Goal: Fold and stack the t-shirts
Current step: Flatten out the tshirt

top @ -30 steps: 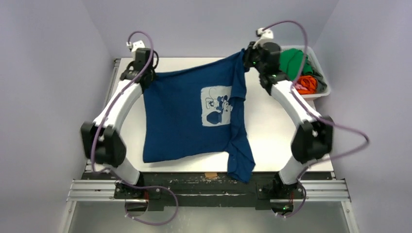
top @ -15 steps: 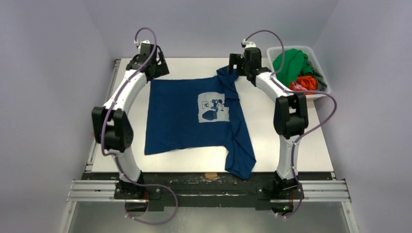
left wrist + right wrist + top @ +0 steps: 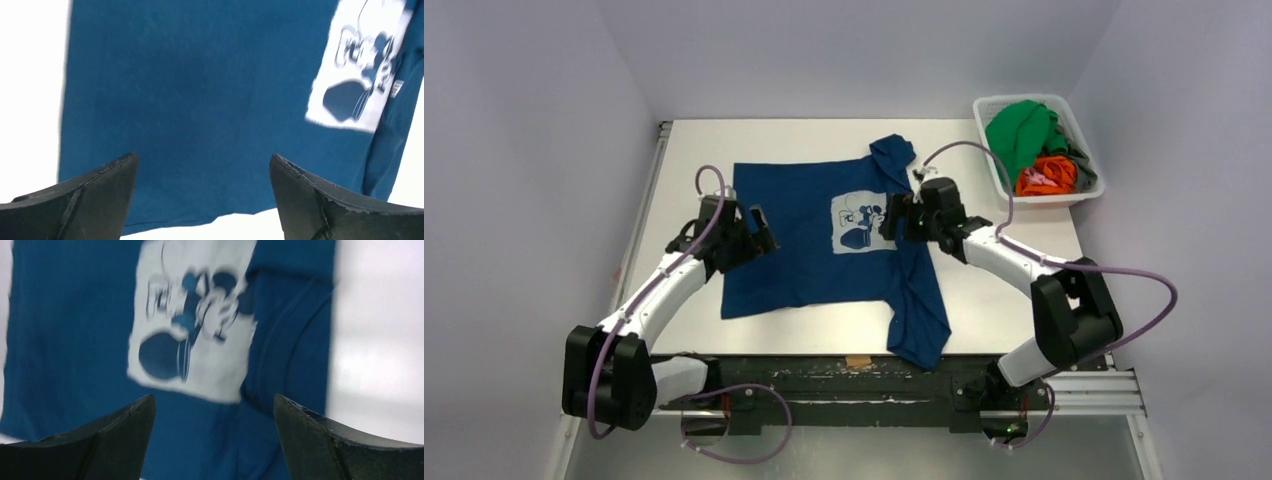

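We see the table (image 3: 804, 140) carrying the navy t-shirt (image 3: 794, 250) at its centre, print up. The shirt's left half lies flat, but its 3 o'clock side is doubled over in a rumpled band running to 5 o'clock, where the tip looks to hang over the near edge. At 2 o'clock the basket (image 3: 1054, 198) holds a green shirt (image 3: 1019, 130) and an orange shirt (image 3: 1046, 175). The left gripper (image 3: 202, 165) hovers at the shirt's 9 o'clock edge and the right gripper (image 3: 214, 405) beside the print; both have jaws wide and hold nothing. Our worry is that folding now would trap the rumpled band in a crooked fold, or that the overhang drags the cloth off.
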Available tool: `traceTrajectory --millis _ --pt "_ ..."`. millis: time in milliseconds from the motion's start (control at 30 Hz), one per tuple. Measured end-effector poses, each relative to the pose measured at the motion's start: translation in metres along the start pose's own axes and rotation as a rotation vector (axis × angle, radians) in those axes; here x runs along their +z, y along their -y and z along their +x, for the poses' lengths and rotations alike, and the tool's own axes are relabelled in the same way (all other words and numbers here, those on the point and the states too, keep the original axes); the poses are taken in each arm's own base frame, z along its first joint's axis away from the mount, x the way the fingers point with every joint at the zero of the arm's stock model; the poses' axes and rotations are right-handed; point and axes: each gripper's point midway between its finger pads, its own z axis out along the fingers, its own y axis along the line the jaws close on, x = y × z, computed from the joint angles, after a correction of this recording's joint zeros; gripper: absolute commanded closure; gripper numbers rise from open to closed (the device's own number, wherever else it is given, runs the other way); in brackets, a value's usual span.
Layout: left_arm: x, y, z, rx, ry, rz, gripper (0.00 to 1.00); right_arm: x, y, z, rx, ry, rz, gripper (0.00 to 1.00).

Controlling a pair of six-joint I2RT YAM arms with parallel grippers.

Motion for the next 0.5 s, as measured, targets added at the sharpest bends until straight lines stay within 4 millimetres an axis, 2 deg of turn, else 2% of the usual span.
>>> traceTrajectory --millis 67,133,200,333,400,500 --pt "0.008 -0.001 0.025 -0.01 -0.062 0.033 0.0 0.005 -0.008 0.046 0.008 -0.114 -0.03 0.14" --pt "0.015 0.0 0.044 -0.018 -0.119 0.065 0.0 0.005 -0.011 0.074 0.036 -0.172 -0.046 0.14" --pt "0.023 0.002 0.053 -0.029 -0.158 0.083 0.0 0.007 -0.007 0.088 0.069 -0.206 -0.034 0.15" --pt "0.045 0.005 0.062 -0.041 -0.205 0.095 0.0 0.022 0.003 0.099 0.108 -0.242 0.012 0.16" --pt "0.053 0.005 0.065 -0.044 -0.233 0.085 0.0 0.032 0.002 0.09 0.115 -0.226 0.023 0.16" --pt "0.067 0.016 0.051 -0.042 -0.234 0.086 0.0 0.05 0.001 0.077 0.118 -0.206 0.052 0.16"
